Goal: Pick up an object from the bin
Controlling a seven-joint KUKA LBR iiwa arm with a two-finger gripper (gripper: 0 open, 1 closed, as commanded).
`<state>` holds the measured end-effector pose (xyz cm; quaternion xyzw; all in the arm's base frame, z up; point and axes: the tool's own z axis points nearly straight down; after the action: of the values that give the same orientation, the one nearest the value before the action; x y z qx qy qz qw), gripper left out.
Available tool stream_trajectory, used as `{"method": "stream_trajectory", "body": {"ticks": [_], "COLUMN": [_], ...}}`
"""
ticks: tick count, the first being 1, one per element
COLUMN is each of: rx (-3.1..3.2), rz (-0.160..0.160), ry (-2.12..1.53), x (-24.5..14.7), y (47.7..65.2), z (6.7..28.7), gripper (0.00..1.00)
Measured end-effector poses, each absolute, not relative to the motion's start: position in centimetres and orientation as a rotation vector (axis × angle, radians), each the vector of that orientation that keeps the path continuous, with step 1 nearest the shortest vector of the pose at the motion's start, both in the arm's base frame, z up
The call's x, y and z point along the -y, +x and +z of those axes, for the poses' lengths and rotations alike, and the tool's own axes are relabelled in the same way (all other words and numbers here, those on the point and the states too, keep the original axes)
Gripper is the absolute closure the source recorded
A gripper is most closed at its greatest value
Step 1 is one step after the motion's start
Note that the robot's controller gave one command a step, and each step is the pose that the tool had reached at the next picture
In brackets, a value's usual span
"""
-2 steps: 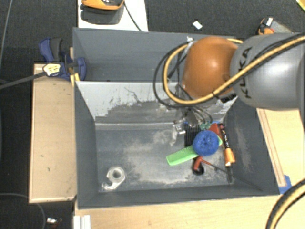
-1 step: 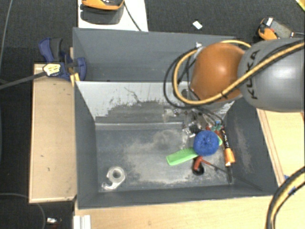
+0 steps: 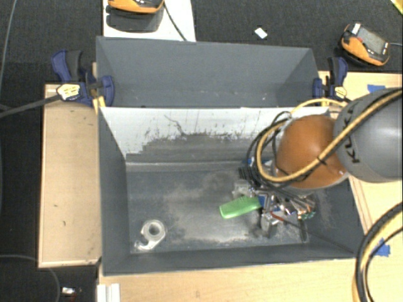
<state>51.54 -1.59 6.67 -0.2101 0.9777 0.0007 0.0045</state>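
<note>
A KUKA arm's claw (image 3: 267,223), hung under a rounded orange cover (image 3: 306,151) looped with black and yellow cables, sits low inside a grey metal bin (image 3: 113,187), toward the bin's right side and close to its front wall. A small, elongated bright green plastic piece (image 3: 239,207) lies on the bin's floor just right of the bin's centre, its right end meeting the claw's left side; whether it is gripped cannot be told. Whether the claw is wide or narrow cannot be told either, as wiring and the cover crowd it. A silvery metal ring-shaped fitting (image 3: 152,233) rests in the bin's front left corner, well apart from both.
</note>
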Motion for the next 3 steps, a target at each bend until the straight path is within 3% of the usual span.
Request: {"method": "stream_trajectory", "body": {"ticks": [1,2,3], "rx": [-3.055,-3.055,-3.056], "rz": [-0.002,-0.002,-0.001], "ry": [-0.618,-0.617,-0.612], "x": [5.4,5.4,5.4], "y": [49.4,49.4,49.4], "z": [7.1,7.1,8.5], "gripper": [1.00,1.00,1.00]}}
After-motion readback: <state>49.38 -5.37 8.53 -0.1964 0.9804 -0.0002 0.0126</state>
